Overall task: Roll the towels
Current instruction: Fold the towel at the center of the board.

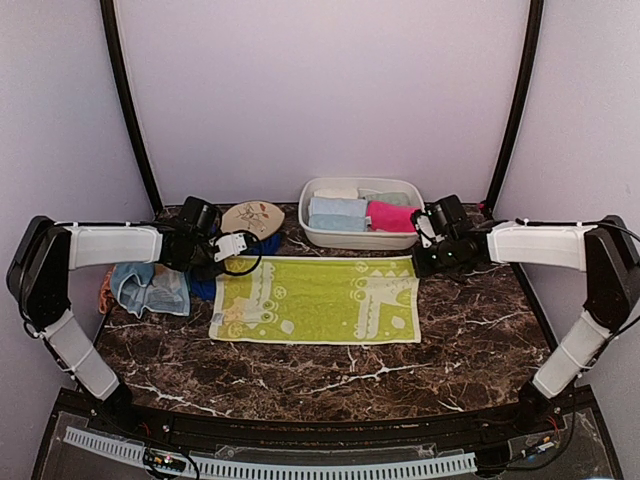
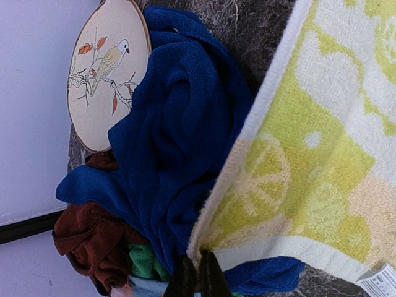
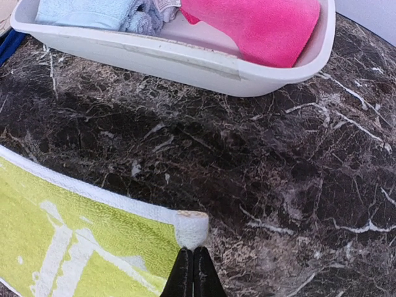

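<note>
A yellow-green towel with pale patches [image 1: 315,298] lies spread flat on the marble table. My left gripper [image 1: 222,262] is shut on its far left corner [image 2: 204,247], lifted slightly in the left wrist view. My right gripper [image 1: 422,262] is shut on its far right corner [image 3: 192,229]. A royal blue towel [image 2: 179,136] lies bunched beside the left corner, with brown [image 2: 86,241] and green [image 2: 143,260] cloth behind it. Rolled hot pink [image 1: 391,216] and pale blue [image 1: 336,213] towels sit in the basin.
A white plastic basin [image 1: 318,233] stands at the back centre; its wall [image 3: 154,62] shows close beyond my right gripper. An oval beige disc with a bird picture [image 1: 252,217] lies at back left. A pale blue towel [image 1: 150,288] lies crumpled at the left edge.
</note>
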Robot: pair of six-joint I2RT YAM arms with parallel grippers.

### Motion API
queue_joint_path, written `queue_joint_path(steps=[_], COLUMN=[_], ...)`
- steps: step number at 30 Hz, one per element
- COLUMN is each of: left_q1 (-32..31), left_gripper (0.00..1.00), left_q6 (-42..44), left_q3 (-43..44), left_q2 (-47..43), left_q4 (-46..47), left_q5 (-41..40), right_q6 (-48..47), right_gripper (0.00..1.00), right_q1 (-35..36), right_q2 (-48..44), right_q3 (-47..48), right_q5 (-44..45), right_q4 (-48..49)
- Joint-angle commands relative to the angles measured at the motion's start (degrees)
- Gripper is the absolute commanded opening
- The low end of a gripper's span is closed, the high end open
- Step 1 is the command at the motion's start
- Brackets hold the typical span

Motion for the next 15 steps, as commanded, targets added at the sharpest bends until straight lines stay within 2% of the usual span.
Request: queue_joint_path(steps=[1,8,15], left_q1=[0.5,0.0,-1.3], left_gripper=[0.0,0.0,0.0], left_q6=[-2.5,-6.5,-8.1], left_q3=[-3.0,-8.9,-14.7], left_q2=[-6.9,-12.1,-14.4], left_q4=[-5.1,-10.5,-11.9], left_q5=[3.2,9.2,12.3], right_q6=[3.5,12.0,19.9], right_gripper=[0.0,0.0,0.0], right_q1=[3.7,12.4,18.0], right_q2=[-5.0,-10.7,-15.4], right_q3=[-5.3,-13.1,-17.5], right_q5=[7.0,15.8,19.5], right_q4=[-0.6,-3.6,-6.8])
